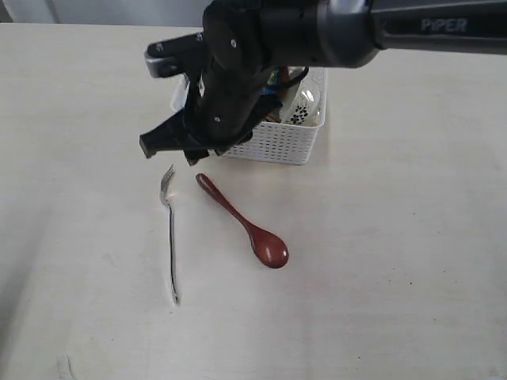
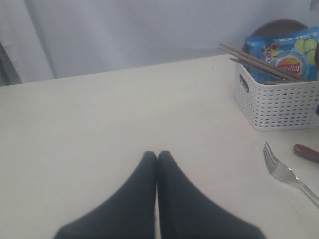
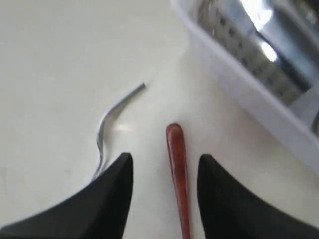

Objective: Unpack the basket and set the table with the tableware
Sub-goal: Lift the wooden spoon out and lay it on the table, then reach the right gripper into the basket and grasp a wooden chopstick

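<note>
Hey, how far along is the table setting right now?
Done: the fork and wooden spoon lie on the table. In hand: nothing; the right end effector is open over the spoon's handle, the left end effector shut and empty. Left: chopsticks, bowl and plate sit in the basket.

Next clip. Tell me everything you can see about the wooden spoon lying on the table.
The wooden spoon is dark red-brown and glossy, like lacquered wood, with a slim handle and an oval bowl. It lies flat on the table, outside the basket, with its handle end toward the basket and its bowl away. The fork lies beside it, apart. The right gripper is open, its jaws either side of the handle and not visibly touching it.
</note>
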